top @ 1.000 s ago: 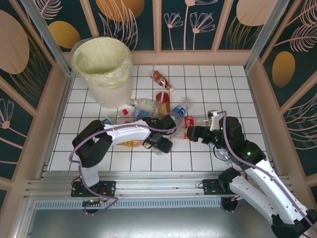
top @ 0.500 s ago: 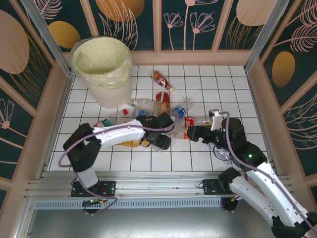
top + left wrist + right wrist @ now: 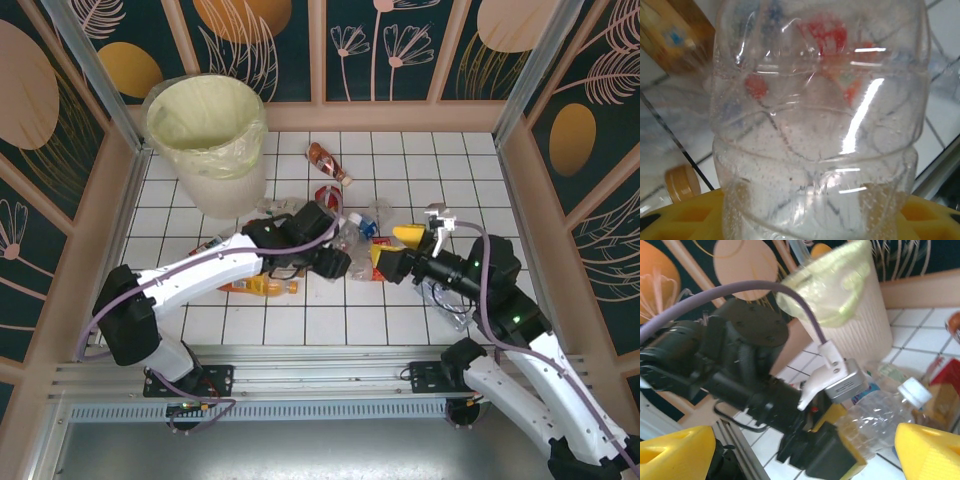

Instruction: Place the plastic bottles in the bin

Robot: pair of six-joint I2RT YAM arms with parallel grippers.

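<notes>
My left gripper (image 3: 338, 258) is shut on a clear plastic bottle (image 3: 815, 125), whose body sits between the yellow fingers (image 3: 685, 217) in the left wrist view. That bottle (image 3: 880, 420) has a white cap (image 3: 915, 391) and hangs over the pile of bottles (image 3: 330, 205) mid-floor. My right gripper (image 3: 388, 252) is just right of it, open and empty, with yellow fingers (image 3: 675, 450) spread wide. The bin (image 3: 205, 130), white with a pale yellow bag, stands at the far left; it is also in the right wrist view (image 3: 840, 300).
A brown bottle (image 3: 328, 162) lies apart near the back. An orange bottle (image 3: 258, 287) lies under the left arm. A crushed clear bottle (image 3: 445, 297) lies beneath the right arm. Patterned walls enclose the white tiled floor (image 3: 330, 325).
The left arm has stretched away from its base, carrying the clear bottle toward the pile's middle. The right gripper has turned so its yellow fingers face the left gripper.
</notes>
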